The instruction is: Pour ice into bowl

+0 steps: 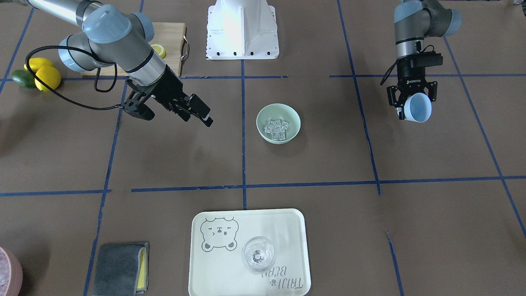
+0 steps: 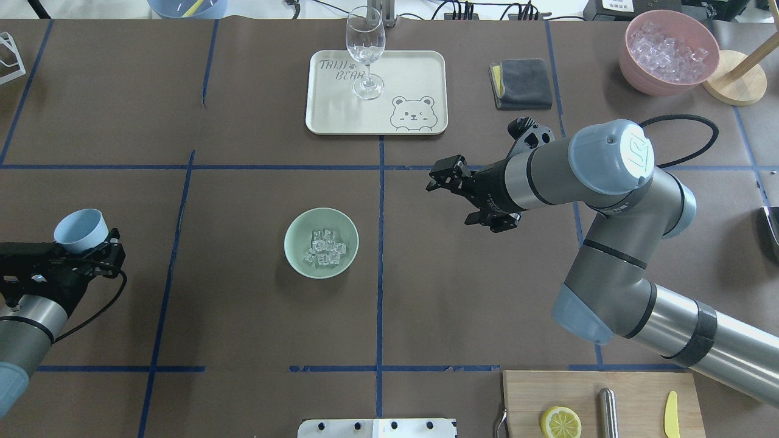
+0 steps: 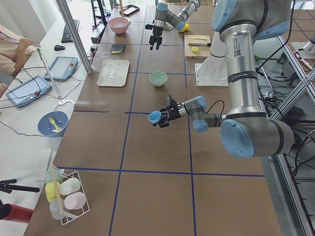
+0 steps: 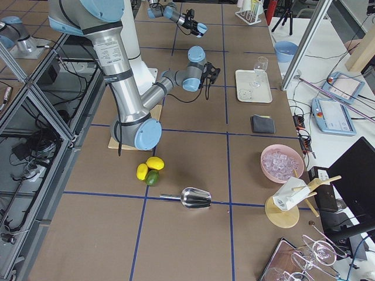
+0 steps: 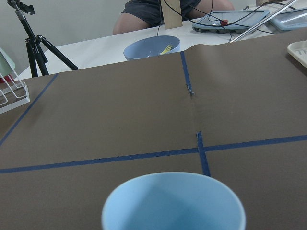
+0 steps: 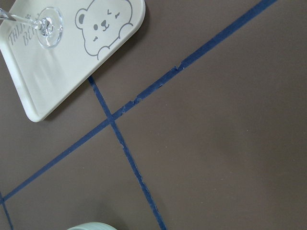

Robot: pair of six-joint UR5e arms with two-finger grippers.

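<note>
The pale mint-green bowl point(image 2: 294, 234) stands near the table's middle with several clear ice cubes point(image 2: 324, 248) inside; it also shows in the front view point(image 1: 267, 113) with the ice point(image 1: 277, 128). My left gripper point(image 2: 91, 248) is shut on a light blue cup point(image 2: 81, 230), held above the table far to the bowl's left, tilted on its side. The cup point(image 5: 172, 203) looks empty in the left wrist view. My right gripper point(image 2: 439, 175) is open and empty, in the air right of the bowl and beyond it. The bowl's rim point(image 6: 91, 226) just shows in the right wrist view.
A cream bear tray point(image 2: 414, 73) with a wine glass point(image 2: 365, 55) lies beyond the bowl. A grey cloth point(image 2: 522, 83) and a pink bowl of crushed ice point(image 2: 668, 52) are far right. A cutting board point(image 2: 596, 395) with a lemon slice point(image 2: 560, 421) lies near right.
</note>
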